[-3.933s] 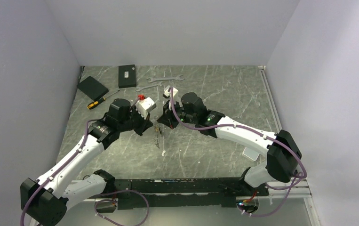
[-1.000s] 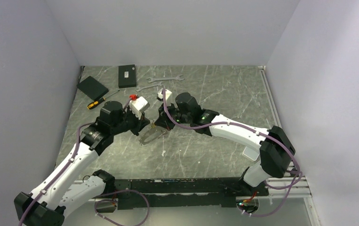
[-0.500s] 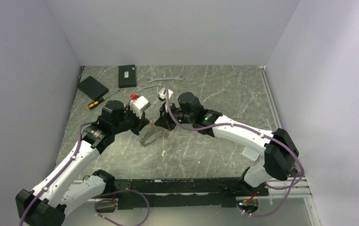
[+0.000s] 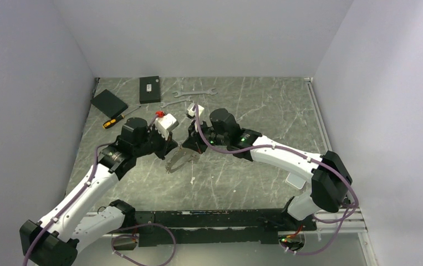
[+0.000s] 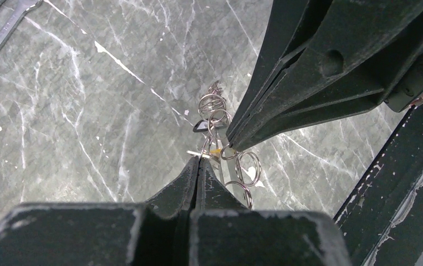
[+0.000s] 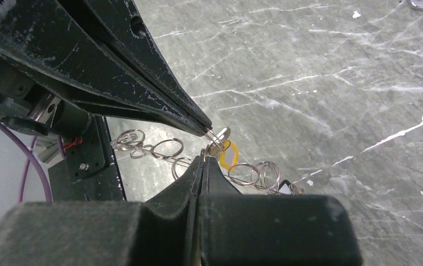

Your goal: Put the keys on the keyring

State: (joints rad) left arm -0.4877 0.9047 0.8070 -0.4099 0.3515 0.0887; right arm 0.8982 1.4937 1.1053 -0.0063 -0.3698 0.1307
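Observation:
The keyring point(image 4: 179, 159) is a thin silvery loop strung with small rings. It hangs off the table between both grippers, slanting down to the left. My left gripper point(image 4: 174, 146) is shut on a small silvery key and its ring point(image 6: 218, 135) right beside the brass-yellow key point(image 6: 227, 154). My right gripper point(image 4: 187, 146) is shut on the keyring's wire point(image 6: 182, 162), its tips point(image 6: 202, 157) just below the left fingertips point(image 6: 204, 129). In the left wrist view my tips point(image 5: 198, 159) meet the right fingertips point(image 5: 234, 143) at the yellow key point(image 5: 217, 151). More small rings point(image 5: 211, 105) hang beyond.
Two silver wrenches point(image 4: 196, 92) point(image 4: 171, 103) lie behind the grippers. A black box point(image 4: 149, 89), a black pad point(image 4: 109, 102) and a yellow-handled screwdriver point(image 4: 119, 117) are at the back left. A white scrap point(image 4: 192, 179) lies on the marbled table point(image 4: 264, 111).
Since 3.9 s ago the keyring has swung from hanging straight down to slanting left, and both grippers have shifted slightly left. Over the last second almost nothing moved.

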